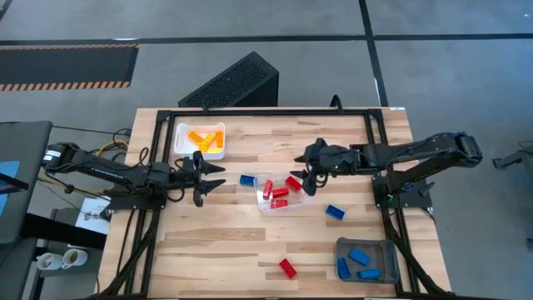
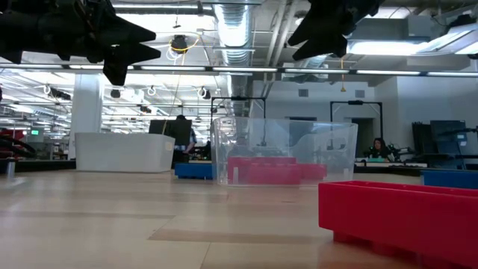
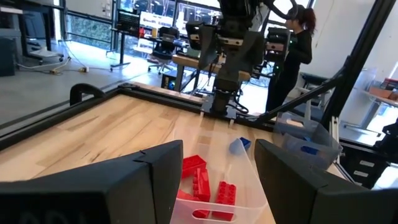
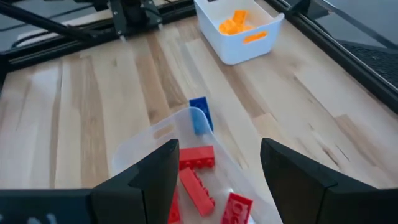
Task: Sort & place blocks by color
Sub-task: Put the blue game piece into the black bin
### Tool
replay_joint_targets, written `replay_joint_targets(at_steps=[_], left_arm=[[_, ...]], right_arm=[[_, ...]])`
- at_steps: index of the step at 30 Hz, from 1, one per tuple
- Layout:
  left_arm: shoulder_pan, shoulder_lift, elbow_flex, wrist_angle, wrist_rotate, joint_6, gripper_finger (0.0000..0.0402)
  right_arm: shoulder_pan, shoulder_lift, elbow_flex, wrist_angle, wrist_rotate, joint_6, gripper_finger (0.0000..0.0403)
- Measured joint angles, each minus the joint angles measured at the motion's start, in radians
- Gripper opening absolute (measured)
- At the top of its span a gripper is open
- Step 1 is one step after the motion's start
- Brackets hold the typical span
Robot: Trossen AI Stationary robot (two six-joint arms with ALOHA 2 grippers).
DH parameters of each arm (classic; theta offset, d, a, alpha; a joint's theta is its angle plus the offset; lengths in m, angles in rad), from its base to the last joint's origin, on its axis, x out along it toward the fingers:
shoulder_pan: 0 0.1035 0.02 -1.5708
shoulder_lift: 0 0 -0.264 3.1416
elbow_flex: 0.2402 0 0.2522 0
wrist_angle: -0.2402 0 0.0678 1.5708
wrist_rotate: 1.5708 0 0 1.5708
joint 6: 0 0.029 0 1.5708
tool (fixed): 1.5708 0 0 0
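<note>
My left gripper (image 1: pixel 218 177) hovers open above the table, between the white tray (image 1: pixel 180 143) of orange blocks (image 1: pixel 205 137) and the clear tray (image 1: pixel 265 204). The clear tray holds several red blocks (image 4: pixel 196 157). My right gripper (image 1: pixel 305 172) hangs open over the clear tray's far right corner, slanting down, with nothing between its fingers. One blue block (image 1: pixel 247 179) lies on the table against the clear tray's left side. Another blue block (image 1: pixel 335 212) lies to that tray's right. A red block (image 1: pixel 287 267) lies near the front edge.
A grey tray (image 1: pixel 340 247) with blue blocks (image 1: pixel 360 257) stands at the front right corner. A black frame (image 1: pixel 250 113) runs along the table's far edge and sides. Bare wood lies at the front left. A person (image 3: pixel 297 43) stands in the room beyond.
</note>
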Motion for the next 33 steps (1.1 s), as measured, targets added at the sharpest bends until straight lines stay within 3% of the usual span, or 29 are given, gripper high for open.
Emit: replay_joint_targets(at_steps=[33], left_arm=[[-0.007, 0.0, 0.0, -0.005, 0.001, 0.001, 0.0182]], right_arm=[[0.008, 0.0, 0.0, -0.056, 0.023, 0.032, 0.0249]])
